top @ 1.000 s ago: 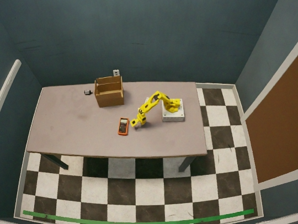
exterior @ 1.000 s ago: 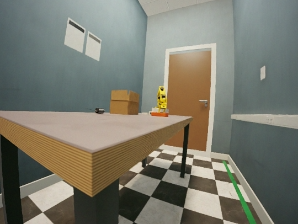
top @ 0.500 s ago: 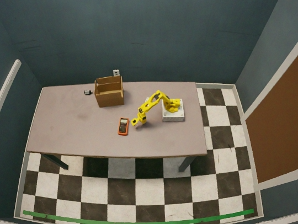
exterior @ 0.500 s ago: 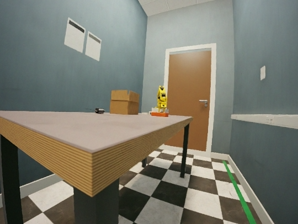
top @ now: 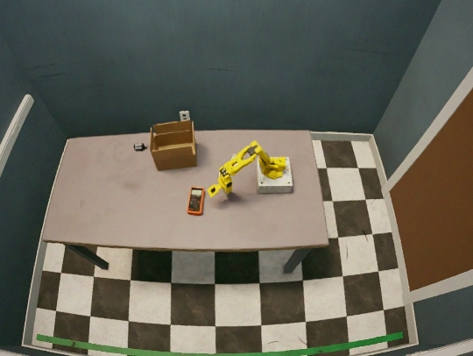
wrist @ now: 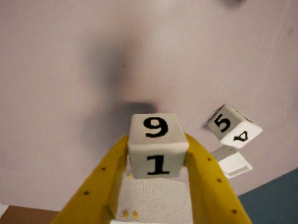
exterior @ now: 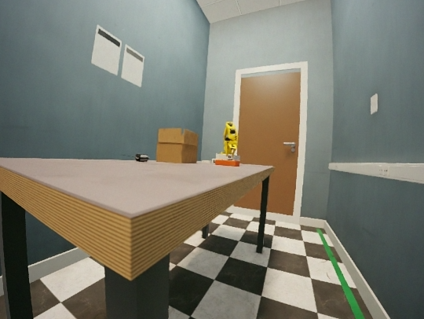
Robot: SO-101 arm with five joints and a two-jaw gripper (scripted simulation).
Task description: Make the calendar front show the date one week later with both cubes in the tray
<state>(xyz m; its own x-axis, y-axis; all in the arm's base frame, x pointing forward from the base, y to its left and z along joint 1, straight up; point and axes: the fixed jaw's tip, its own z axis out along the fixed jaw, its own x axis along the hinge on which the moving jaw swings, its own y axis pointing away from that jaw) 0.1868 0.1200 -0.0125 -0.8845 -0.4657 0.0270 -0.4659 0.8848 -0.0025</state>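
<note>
Between my tool's fingers: one white cube [wrist: 157,145], gripped by two sides, 9 and 1 showing. Tool [top: 220,192] [wrist: 157,150] is above the bench [top: 109,197] [exterior: 118,185]. Second cube [wrist: 233,126] is out of my grip, 5 and 4 showing, just beside a white open-topped piece [wrist: 234,163]; can't tell if that's the tray. Multimeter [top: 195,201] [exterior: 227,163] lies near the tool, face up.

The yellow arm [top: 238,164] [exterior: 230,135] is a little more raised than a second ago: its elbow [top: 254,147] sits slightly farther to the right and higher in the top view, and the wrist and gripper [top: 220,193] [exterior: 232,151] [wrist: 158,146] have shifted slightly toward the far side there.
</note>
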